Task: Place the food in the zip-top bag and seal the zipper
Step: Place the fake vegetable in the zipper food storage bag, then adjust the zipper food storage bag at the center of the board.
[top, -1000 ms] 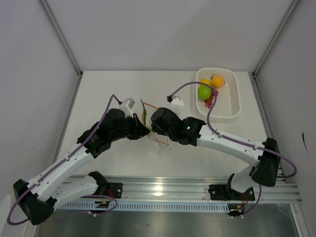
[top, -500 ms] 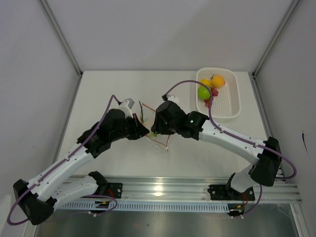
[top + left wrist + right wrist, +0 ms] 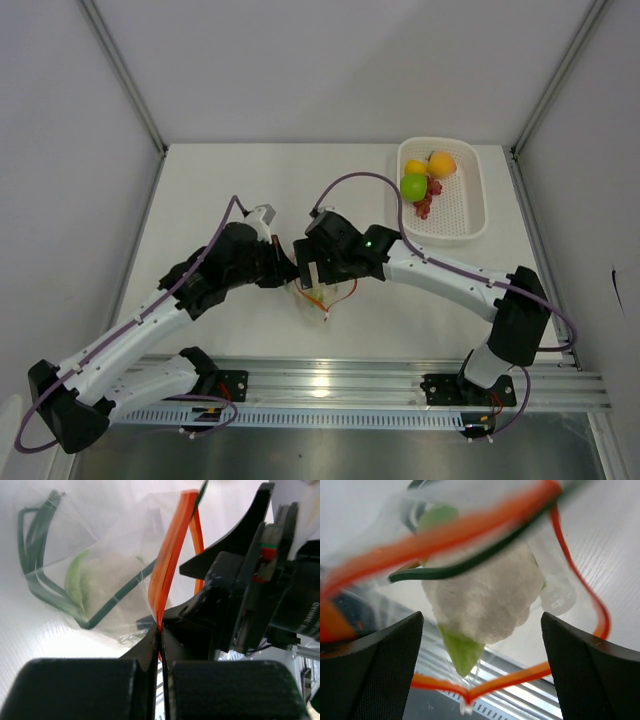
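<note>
The clear zip-top bag hangs between my two grippers with its mouth held wide. My left gripper is shut on the red-orange zipper at one corner of the mouth. My right gripper stands open at the mouth, its fingers wide on either side. Inside the bag lie a pale leafy piece and green stalks. The leafy piece touches neither finger. The rest of the food is in the basket: a green apple, an orange-yellow fruit, a yellow piece and red bits.
The white perforated basket stands at the back right of the table. Both arms meet over the table's middle, close together. White walls enclose the table on three sides, and the metal rail with the arm bases runs along the near edge.
My right gripper has opened and let go of the pale leafy piece, which now lies in the bag. The right wrist moved lower. The left gripper kept its hold.
</note>
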You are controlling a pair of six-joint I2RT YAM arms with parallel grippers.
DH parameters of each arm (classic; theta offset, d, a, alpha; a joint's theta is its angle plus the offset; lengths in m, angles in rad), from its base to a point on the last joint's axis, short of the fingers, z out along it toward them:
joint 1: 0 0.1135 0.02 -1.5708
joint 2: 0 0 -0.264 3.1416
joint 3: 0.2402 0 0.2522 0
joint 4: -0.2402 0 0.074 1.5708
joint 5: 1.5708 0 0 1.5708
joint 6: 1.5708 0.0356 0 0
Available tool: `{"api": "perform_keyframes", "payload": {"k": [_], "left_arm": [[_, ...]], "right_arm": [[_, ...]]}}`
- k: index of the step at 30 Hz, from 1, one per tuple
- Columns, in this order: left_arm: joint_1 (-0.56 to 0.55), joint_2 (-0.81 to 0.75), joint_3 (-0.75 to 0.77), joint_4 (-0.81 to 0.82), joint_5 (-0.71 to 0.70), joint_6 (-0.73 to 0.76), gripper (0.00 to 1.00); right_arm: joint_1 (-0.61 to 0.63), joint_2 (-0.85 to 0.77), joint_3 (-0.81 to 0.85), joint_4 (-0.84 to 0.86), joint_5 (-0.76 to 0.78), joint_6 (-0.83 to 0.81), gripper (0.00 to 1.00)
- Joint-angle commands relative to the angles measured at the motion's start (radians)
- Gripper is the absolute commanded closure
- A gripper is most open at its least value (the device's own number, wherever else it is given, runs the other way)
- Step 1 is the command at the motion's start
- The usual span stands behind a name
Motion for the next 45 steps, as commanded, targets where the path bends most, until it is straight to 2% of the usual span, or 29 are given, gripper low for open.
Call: {"api": "perform_keyframes", "payload": {"k": [1, 6, 11, 13, 16, 20, 27, 33, 35, 36, 37, 42, 45], "left_arm": [[-0.004, -0.001, 0.02, 0.042, -0.035, 0.018, 0.99], [-0.004, -0.009, 0.033, 0.028, -0.049, 0.026, 0.99], [-0.004, -0.004, 0.036, 0.036, -0.032, 0.024, 1.0], [-0.004, -0.003, 0.037, 0.04, -0.025, 0.023, 0.99], [-0.004, -0.001, 0.039, 0.043, -0.015, 0.023, 0.99], [-0.004, -0.001, 0.04, 0.039, -0.014, 0.024, 0.99], [-0.004, -0.005, 0.031, 0.042, -0.011, 0.024, 1.0], [-0.004, 0.006, 0.034, 0.048, 0.012, 0.021, 1.0], [-0.004, 0.006, 0.037, 0.046, 0.018, 0.021, 0.99], [-0.004, 0.006, 0.042, 0.043, 0.02, 0.023, 0.99], [-0.004, 0.006, 0.045, 0.042, 0.02, 0.024, 0.99], [-0.004, 0.019, 0.089, 0.013, 0.023, 0.044, 0.99], [-0.004, 0.032, 0.154, -0.027, 0.037, 0.061, 0.99]], "right_arm": [[0.006, -0.097, 0.132, -0.031, 0.019, -0.048, 0.01], [0.015, -0.21, 0.229, -0.082, 0.069, -0.048, 0.01], [-0.019, -0.275, 0.177, -0.13, 0.117, -0.036, 0.08], [-0.022, -0.307, 0.127, -0.131, 0.129, -0.028, 0.13], [-0.022, -0.348, -0.013, -0.044, 0.086, -0.005, 0.19], [-0.017, -0.374, -0.187, 0.015, 0.082, 0.051, 0.21], [-0.028, -0.371, -0.33, 0.116, 0.117, 0.052, 0.27], [-0.094, -0.327, -0.38, 0.28, 0.002, 0.016, 0.42], [-0.118, -0.289, -0.371, 0.305, -0.018, -0.004, 0.68], [-0.123, -0.279, -0.364, 0.311, -0.019, -0.014, 0.94], [-0.128, -0.262, -0.346, 0.311, -0.015, -0.031, 1.0], [-0.137, -0.248, -0.222, 0.276, -0.001, -0.103, 1.0], [-0.134, -0.258, -0.07, 0.164, 0.048, -0.149, 1.0]]}}
